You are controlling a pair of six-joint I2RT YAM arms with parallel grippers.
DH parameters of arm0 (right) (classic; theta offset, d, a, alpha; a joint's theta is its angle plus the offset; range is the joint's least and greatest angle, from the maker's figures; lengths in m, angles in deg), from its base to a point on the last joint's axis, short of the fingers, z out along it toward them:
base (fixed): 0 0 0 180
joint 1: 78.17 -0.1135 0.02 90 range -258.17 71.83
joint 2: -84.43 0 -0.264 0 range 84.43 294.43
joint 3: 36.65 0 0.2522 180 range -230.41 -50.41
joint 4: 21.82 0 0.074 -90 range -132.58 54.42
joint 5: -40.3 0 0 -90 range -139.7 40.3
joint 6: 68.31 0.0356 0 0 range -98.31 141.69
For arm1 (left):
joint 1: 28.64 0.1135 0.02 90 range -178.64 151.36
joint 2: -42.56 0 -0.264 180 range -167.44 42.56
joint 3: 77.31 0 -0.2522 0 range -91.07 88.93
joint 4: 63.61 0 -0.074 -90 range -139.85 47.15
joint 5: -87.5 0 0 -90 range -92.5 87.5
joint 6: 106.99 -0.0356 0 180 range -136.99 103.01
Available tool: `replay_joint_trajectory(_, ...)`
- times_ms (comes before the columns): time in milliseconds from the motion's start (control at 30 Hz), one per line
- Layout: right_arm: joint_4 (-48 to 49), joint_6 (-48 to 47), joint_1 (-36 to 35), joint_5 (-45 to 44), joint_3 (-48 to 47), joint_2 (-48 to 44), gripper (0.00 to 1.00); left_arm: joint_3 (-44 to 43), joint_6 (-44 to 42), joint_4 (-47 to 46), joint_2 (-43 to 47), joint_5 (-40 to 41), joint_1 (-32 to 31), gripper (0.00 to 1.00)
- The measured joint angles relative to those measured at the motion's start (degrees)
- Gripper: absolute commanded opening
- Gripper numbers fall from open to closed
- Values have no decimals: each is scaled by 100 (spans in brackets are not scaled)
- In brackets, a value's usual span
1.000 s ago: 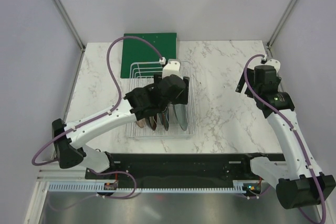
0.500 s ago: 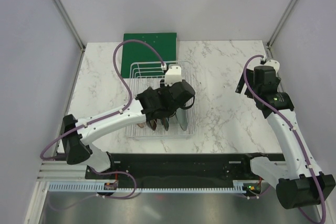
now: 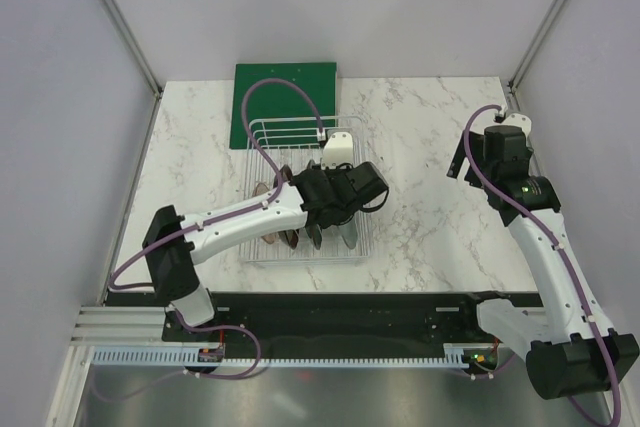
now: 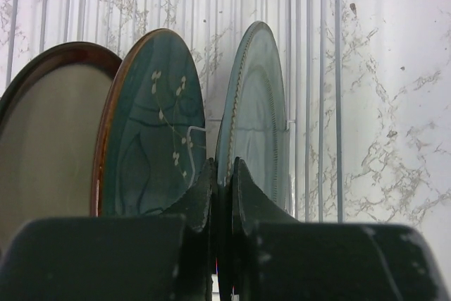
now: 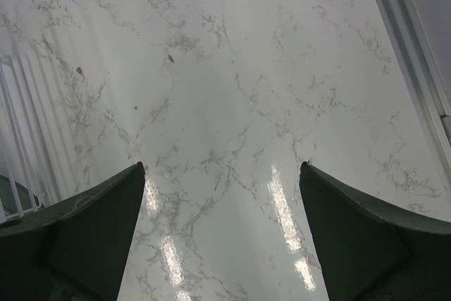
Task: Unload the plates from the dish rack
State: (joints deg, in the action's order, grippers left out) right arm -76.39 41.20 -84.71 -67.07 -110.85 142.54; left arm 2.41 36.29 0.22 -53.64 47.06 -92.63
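While the left end effector (image 4: 223,195) pinches the rim of the pale grey-green plate (image 4: 259,118), rightmost in the dish rack (image 3: 285,135), a tilted lift could scrape the neighbouring teal plate (image 4: 158,139); the right end effector (image 5: 222,230) hangs spread above the tabletop (image 5: 232,68).

The white marble table (image 3: 430,147), veined in grey, carries the white wire dish rack (image 3: 262,129) directly beneath the left gripper (image 4: 222,170), with the rack's wires running on past the fingertips over the stone. Ahead of that gripper, at the rack's far end, a flat green board (image 3: 270,87) lies on the marble; whether it touches the rack cannot be told. Below the right gripper (image 5: 222,167) is glossy veined marble, with the rack's wires off to its left.
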Motion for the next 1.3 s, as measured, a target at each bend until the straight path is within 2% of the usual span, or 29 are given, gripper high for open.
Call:
replay_joint_trajectory(300, 7, -24, 2, 122, 0, 24, 98, -251, 44, 227, -149, 22, -37, 2)
replay_joint_trajectory(600, 46, -24, 2, 190, 0, 105, 98, -879, -498, 590, -385, 92, -164, 2)
replay_joint_trajectory(1033, 122, -26, 0, 249, 2, 317, 98, -2599, -1082, 1510, -1016, 640, -269, 2)
replay_joint_trajectory(1300, 260, -87, 2, 684, 15, 380, 98, -2981, -1266, 1499, -1003, 833, -310, 2)
